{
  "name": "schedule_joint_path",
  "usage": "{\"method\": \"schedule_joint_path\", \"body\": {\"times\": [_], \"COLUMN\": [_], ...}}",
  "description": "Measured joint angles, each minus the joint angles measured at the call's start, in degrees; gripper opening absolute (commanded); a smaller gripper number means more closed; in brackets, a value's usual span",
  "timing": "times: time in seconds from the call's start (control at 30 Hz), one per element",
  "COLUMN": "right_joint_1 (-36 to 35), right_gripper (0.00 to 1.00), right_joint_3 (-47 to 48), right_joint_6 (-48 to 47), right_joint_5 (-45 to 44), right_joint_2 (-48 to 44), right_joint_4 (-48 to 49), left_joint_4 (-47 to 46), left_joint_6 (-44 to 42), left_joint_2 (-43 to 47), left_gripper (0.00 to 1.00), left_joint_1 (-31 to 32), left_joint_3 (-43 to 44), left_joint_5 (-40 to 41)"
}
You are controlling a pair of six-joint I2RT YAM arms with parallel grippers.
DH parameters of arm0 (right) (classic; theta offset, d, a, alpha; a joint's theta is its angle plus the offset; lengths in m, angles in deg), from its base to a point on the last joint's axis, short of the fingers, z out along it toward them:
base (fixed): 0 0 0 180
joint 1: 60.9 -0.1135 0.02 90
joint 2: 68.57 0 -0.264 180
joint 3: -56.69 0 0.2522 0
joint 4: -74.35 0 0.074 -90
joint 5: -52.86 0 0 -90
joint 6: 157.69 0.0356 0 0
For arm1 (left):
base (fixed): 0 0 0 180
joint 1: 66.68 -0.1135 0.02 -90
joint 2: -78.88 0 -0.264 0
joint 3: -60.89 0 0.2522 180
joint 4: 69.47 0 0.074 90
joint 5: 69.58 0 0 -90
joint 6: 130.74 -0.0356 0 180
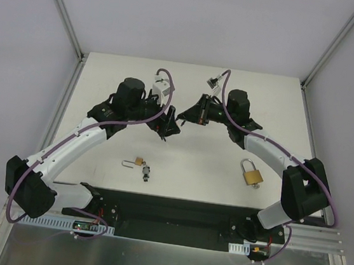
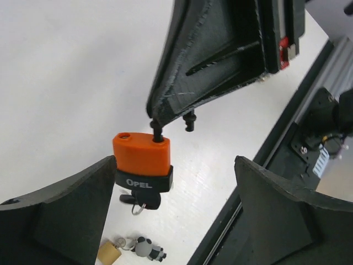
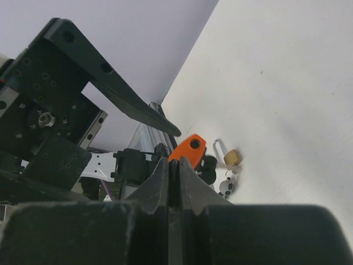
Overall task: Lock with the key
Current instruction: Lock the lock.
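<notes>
An orange padlock [image 2: 141, 157] with a black base marked OPEL hangs in the air between the two arms. My right gripper [image 3: 172, 161] is shut on its thin black shackle, and the orange body [image 3: 188, 149] shows just past the fingertips. One shackle leg sits in the body; the other end [image 2: 190, 122] stands free, swung away from the empty hole. A black-headed key [image 2: 138, 200] with a ring sticks out of the base. My left gripper [image 2: 174, 165] is open, with one finger [image 2: 71, 210] on each side of the lock, touching neither. In the top view the left gripper [image 1: 170, 124] and the right gripper [image 1: 186, 116] meet mid-table.
A small brass padlock [image 1: 139, 162] with a panda keyring [image 1: 146, 172] lies on the white table below the grippers, also seen as the brass padlock [image 2: 109, 253] and panda [image 2: 148, 249]. A larger brass padlock [image 1: 252, 174] lies at the right. A black rail [image 1: 174, 212] runs along the near edge.
</notes>
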Motion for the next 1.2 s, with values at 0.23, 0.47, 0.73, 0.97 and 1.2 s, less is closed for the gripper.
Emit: {"method": "schedule_joint_path", "body": {"times": [0.23, 0.47, 0.73, 0.97, 1.2], "right_joint_1": [0.5, 2.9, 7.0, 8.3, 8.4], "right_gripper": [0.01, 0.01, 0.01, 0.01, 0.01], "right_joint_3": [-2.6, -6.3, -12.5, -15.0, -15.3], "right_joint_6": [0.5, 3.0, 10.9, 17.1, 20.3], "right_joint_5": [-4.7, -8.7, -11.2, -11.6, -11.3], "right_joint_2": [-3.7, -11.4, -15.5, -16.0, -16.1], "right_joint_4": [-0.3, -0.1, 4.4, 8.3, 11.0], "left_joint_4": [-6.0, -15.7, -27.6, -37.8, -39.3], "left_joint_6": [4.5, 6.6, 6.8, 8.4, 10.3], "left_joint_2": [3.5, 6.4, 5.5, -1.8, -7.5], "left_gripper": [0.92, 0.90, 0.85, 0.68, 0.61], "left_joint_1": [0.0, 0.0, -0.1, -0.1, -0.1], "left_joint_3": [-1.1, -5.9, -9.8, -9.8, -8.8], "left_joint_5": [9.6, 12.3, 6.0, -5.5, -9.3]}}
